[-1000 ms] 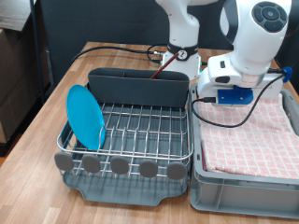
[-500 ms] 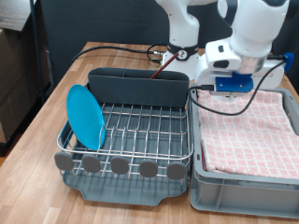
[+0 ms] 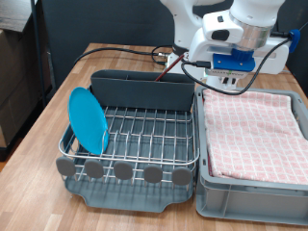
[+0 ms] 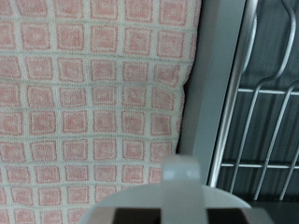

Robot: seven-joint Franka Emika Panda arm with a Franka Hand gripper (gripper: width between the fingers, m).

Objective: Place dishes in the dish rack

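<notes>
The light-blue plate (image 3: 89,120) stands on edge in the dish rack (image 3: 125,174) at the exterior view's left. My gripper (image 3: 227,85) hangs above the far left corner of the grey crate (image 3: 250,198), beside the rack's utensil trough (image 3: 144,89). In the wrist view a pale round thing, seemingly the white cup (image 4: 177,191), sits close under the camera between my fingers, above the crate's edge (image 4: 210,84) and the rack wires (image 4: 271,112). The wooden spoon sticks up from the utensil trough.
The crate is lined with pink checked cloth (image 3: 255,130), which also shows in the wrist view (image 4: 93,93). Black cables (image 3: 125,50) run across the wooden table behind the rack. The robot's white base (image 3: 188,43) stands at the back.
My gripper has risen from just above the cloth and moved slightly towards the exterior view's left, nearer the rack. The plate has not moved.
</notes>
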